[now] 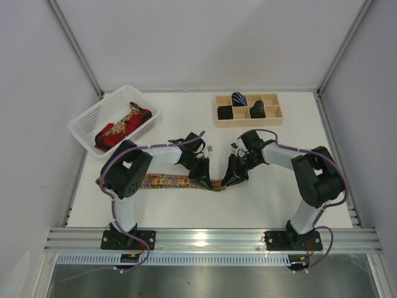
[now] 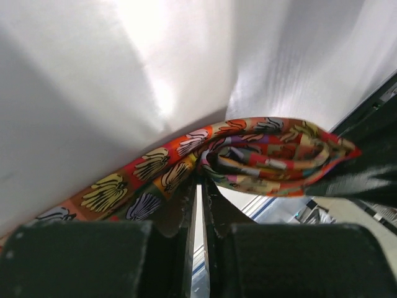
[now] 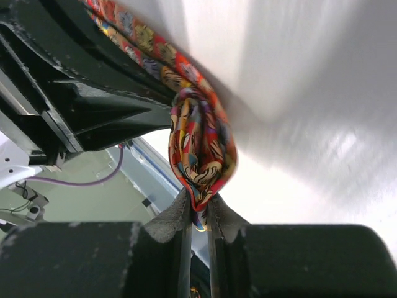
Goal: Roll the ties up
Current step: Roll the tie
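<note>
Multicoloured silk takes centre stage as a floral tie (image 1: 167,181) lies stretched along the near part of the white table (image 1: 186,211), running from under the left arm towards the middle, where both arms meet over its rolled end.

The left gripper (image 1: 203,179) pinches the tie just short of the roll. In the left wrist view its jaws stand almost together, with the patterned fabric (image 2: 155,171) clamped between them at (image 2: 200,180) and the loose loop of the tie bulging out to the right.

The right gripper (image 1: 231,180) bears on the tie's end from the other side. In the right wrist view its fingers (image 3: 177,217) are closed on the lower edge of the folded bundle (image 3: 201,149), which hangs in several layers above them.

At far left a white plastic basket (image 1: 84,118) holds a heap of red and gold-patterned ties (image 1: 124,124).

At the far centre stands a wooden compartment tray (image 1: 248,122). A rolled blue-striped tie (image 1: 239,98) sits in a back compartment, and two black rolls (image 1: 224,112) (image 1: 257,110) sit in front compartments.
</note>
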`<state>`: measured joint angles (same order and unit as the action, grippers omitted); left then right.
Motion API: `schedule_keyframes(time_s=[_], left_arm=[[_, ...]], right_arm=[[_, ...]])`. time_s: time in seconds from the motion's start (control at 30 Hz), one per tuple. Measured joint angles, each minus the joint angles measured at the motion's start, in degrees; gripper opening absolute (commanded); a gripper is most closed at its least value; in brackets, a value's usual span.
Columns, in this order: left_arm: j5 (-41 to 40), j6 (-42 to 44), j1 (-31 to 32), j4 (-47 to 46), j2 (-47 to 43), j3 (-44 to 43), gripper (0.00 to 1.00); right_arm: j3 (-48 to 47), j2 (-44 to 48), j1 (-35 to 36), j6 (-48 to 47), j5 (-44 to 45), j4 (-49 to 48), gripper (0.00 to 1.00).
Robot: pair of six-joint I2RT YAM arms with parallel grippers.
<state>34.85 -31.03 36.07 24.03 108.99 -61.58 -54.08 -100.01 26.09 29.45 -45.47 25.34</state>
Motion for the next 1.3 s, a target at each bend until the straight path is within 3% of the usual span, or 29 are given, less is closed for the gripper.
schedule_keyframes(time_s=[0.3, 0.7, 0.93, 1.3], left_arm=[[-0.1, -0.7, 5.4, 1.9, 5.4, -8.1, 0.11], [0.0, -1.0, 5.6, 2.2, 5.7, -8.4, 0.11], [-0.7, -1.0, 5.6, 2.5, 3.3, -7.4, 0.20], [-0.3, -2.4, 5.8, 2.6, 1.6, -10.7, 0.18]], right_arm=[[0.1, 3.1, -0.1, -1.2, 2.2, 9.2, 0.00], [-1.4, 3.1, -1.6, 4.2, 9.1, 14.7, 0.00], [-3.4, 3.0, -2.7, 0.2, 13.9, 19.6, 0.00], [-8.3, 1.1, -2.7, -5.7, 17.7, 24.8, 0.00]])
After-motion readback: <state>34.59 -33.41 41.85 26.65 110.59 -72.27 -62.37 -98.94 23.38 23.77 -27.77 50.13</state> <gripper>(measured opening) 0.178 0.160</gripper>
